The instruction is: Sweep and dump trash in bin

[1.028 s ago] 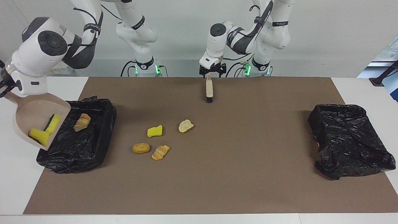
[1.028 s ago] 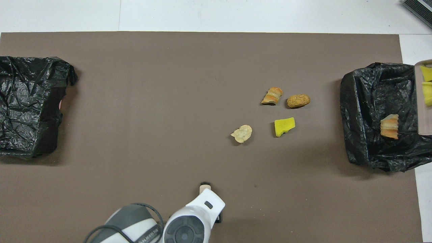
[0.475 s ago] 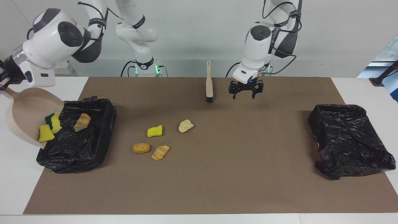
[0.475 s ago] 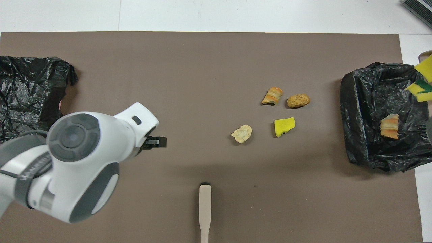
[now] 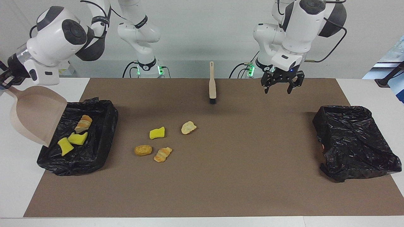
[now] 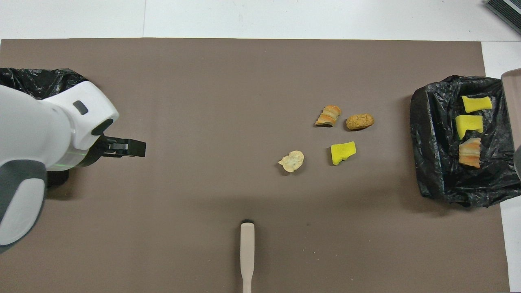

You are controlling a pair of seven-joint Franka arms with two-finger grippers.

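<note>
My right gripper (image 5: 5,79) is shut on the handle of the beige dustpan (image 5: 35,113), which is tilted with its lip over the black-lined bin (image 5: 101,142) at the right arm's end. The pan's edge shows in the overhead view (image 6: 512,101). In that bin (image 6: 435,134) lie two yellow sponge chunks (image 5: 65,146) (image 5: 78,138) and a pastry piece (image 5: 83,123). On the mat lie a yellow sponge chunk (image 5: 157,133), a pale pastry (image 5: 188,127), a bun (image 5: 143,150) and a croissant piece (image 5: 163,154). My left gripper (image 5: 282,83) is open and empty, up over the mat (image 6: 124,147).
The wooden brush (image 5: 212,82) rests with its black bristles on the mat and its handle toward the robots, midway between the arms; it shows in the overhead view too (image 6: 247,252). A second black-lined bin (image 5: 353,142) stands at the left arm's end.
The left gripper moved up and toward the left arm's end. The dustpan tipped further and the two sponge chunks slid into the bin.
</note>
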